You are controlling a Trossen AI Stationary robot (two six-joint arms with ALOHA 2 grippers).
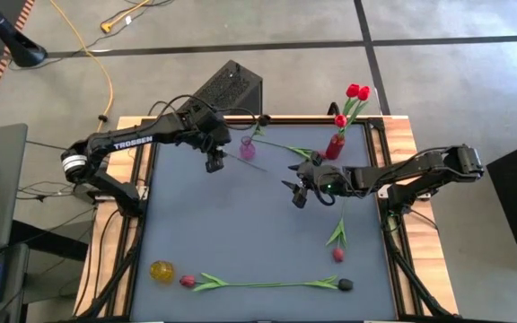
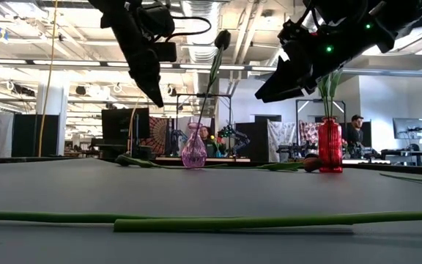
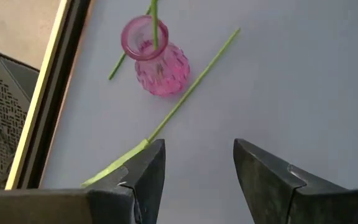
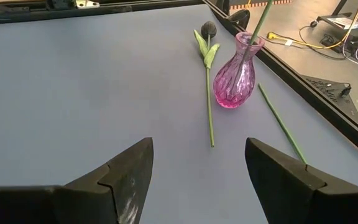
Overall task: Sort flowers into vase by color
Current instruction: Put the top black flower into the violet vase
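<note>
With both the left tool (image 1: 214,165) and right tool (image 1: 298,195) hovering, fingers apart and empty, near the ribbed pink glass vase (image 1: 248,148), the next grasp should probably pinch a loose green-stemmed tulip (image 1: 337,235) mid-stem, flat on the grey worktop (image 1: 240,224).

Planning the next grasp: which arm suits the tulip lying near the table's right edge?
Right: the right gripper, open, hangs nearest that tulip; the left gripper hovers by the pink vase.

The desk (image 1: 240,233) had a grey-blue top in a wooden frame. A pink vase (image 1: 248,149) and a red vase (image 1: 334,146) stood near its far edge. Two long-stemmed tulips (image 1: 267,284) lay along the near edge beside a yellow vase (image 1: 162,271), and another tulip (image 1: 338,235) lay toward the right.
</note>
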